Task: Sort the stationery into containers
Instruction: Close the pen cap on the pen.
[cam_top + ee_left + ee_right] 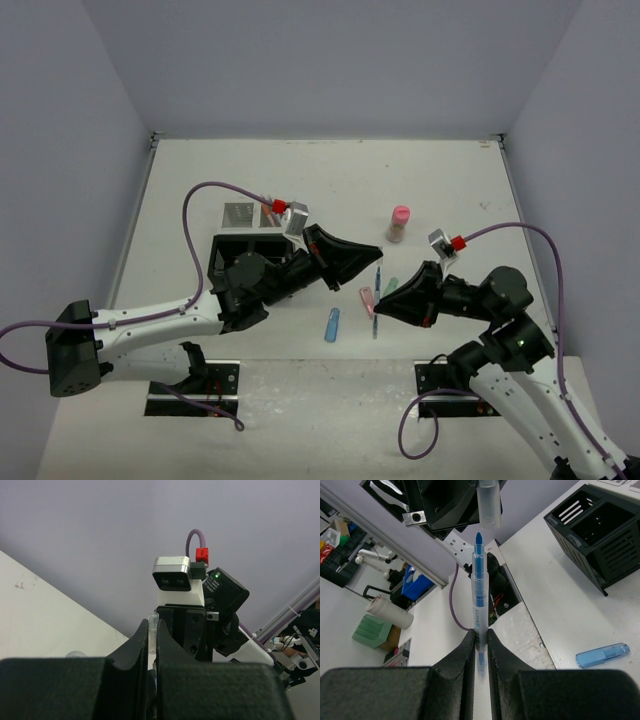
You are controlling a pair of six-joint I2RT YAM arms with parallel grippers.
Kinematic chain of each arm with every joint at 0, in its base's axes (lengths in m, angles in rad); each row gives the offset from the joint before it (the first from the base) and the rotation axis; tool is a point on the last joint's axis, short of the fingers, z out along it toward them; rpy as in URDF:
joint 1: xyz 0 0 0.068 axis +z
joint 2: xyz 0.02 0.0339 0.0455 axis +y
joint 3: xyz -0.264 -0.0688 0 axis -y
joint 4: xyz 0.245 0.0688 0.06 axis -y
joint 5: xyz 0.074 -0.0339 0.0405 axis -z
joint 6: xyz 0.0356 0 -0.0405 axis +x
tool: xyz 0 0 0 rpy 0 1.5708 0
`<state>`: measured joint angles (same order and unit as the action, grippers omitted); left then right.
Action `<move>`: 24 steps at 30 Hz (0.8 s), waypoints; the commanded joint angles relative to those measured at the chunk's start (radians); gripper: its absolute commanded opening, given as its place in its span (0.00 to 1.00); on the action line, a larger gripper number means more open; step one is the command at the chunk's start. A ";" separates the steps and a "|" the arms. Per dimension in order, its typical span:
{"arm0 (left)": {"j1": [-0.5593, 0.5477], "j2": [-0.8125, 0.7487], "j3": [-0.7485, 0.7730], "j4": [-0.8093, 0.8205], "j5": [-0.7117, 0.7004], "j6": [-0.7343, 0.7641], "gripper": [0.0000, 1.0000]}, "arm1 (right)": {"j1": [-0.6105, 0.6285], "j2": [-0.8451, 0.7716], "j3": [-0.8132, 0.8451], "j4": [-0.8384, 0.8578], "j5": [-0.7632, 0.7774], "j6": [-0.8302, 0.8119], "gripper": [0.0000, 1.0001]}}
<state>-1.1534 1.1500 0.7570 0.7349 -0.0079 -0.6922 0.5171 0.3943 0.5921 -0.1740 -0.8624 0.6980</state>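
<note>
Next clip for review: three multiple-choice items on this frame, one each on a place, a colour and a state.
1. On the table, the blue capsule lies, relative to the bottle: A toward the far edge; B toward the near edge; C on top.
2. The bottle's cap is: A pink; B green; C black.
3. The right end effector is: A open; B shut on the blue pen; C shut on the bottle.
B: the top view shows it closer in. A: pink shows plainly. B: its fingers clamp the pen.

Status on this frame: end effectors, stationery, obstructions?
Both shut: right end effector on blue pen, left end effector on clear cap. Pen tip near cap mouth, not in. Nothing between.
</note>
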 commanded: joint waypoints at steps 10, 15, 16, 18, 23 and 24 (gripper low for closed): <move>-0.003 -0.007 -0.005 0.060 0.000 -0.004 0.00 | 0.005 0.009 0.068 -0.056 0.060 -0.028 0.00; -0.003 0.000 -0.012 0.069 0.002 -0.010 0.00 | 0.005 0.009 0.078 -0.059 0.067 -0.028 0.00; -0.003 0.002 -0.012 0.070 0.003 -0.012 0.00 | 0.004 0.011 0.080 -0.061 0.068 -0.029 0.00; -0.003 0.008 -0.012 0.072 0.003 -0.015 0.00 | 0.004 0.018 0.086 -0.061 0.066 -0.029 0.00; -0.003 0.021 -0.004 0.070 0.033 -0.021 0.00 | 0.006 0.037 0.119 -0.083 0.093 -0.041 0.00; -0.002 0.023 -0.002 0.069 0.037 -0.021 0.00 | 0.005 0.044 0.127 -0.088 0.095 -0.047 0.00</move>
<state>-1.1534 1.1612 0.7540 0.7555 -0.0007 -0.7012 0.5171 0.4127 0.6506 -0.2467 -0.7942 0.6778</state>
